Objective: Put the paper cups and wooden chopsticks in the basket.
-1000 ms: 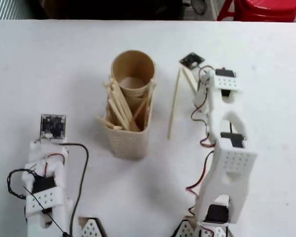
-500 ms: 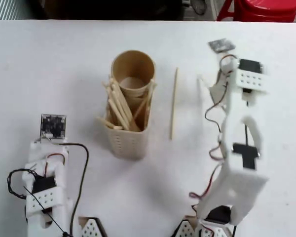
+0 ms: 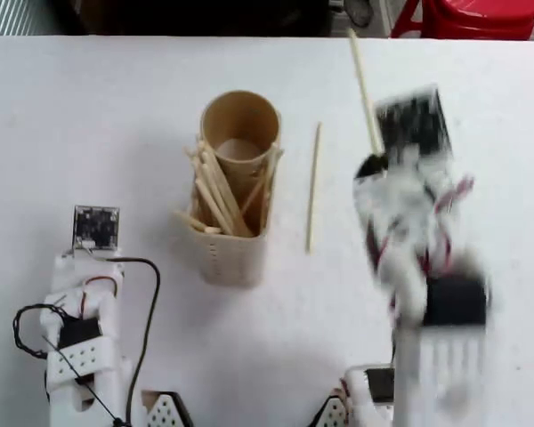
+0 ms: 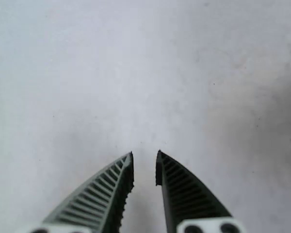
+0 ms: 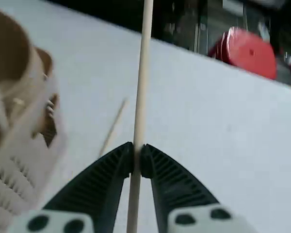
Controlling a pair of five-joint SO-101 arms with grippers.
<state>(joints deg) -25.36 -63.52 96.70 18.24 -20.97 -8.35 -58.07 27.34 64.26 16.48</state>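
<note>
The chopstick pinched in the right hand stands right of the basket, its long axis pointing away from the arm. A second chopstick lies on the table between basket and that hand. The left hand, on the basket's other side, is nearly closed and empty.

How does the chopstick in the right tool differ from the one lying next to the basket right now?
The held chopstick is clamped in the right tool, off the table; the loose chopstick lies flat on the table, untouched. The held chopstick points toward the far table edge; the loose chopstick lies beside the basket, apart from it. Both are thin pale wood, outside the basket.
</note>
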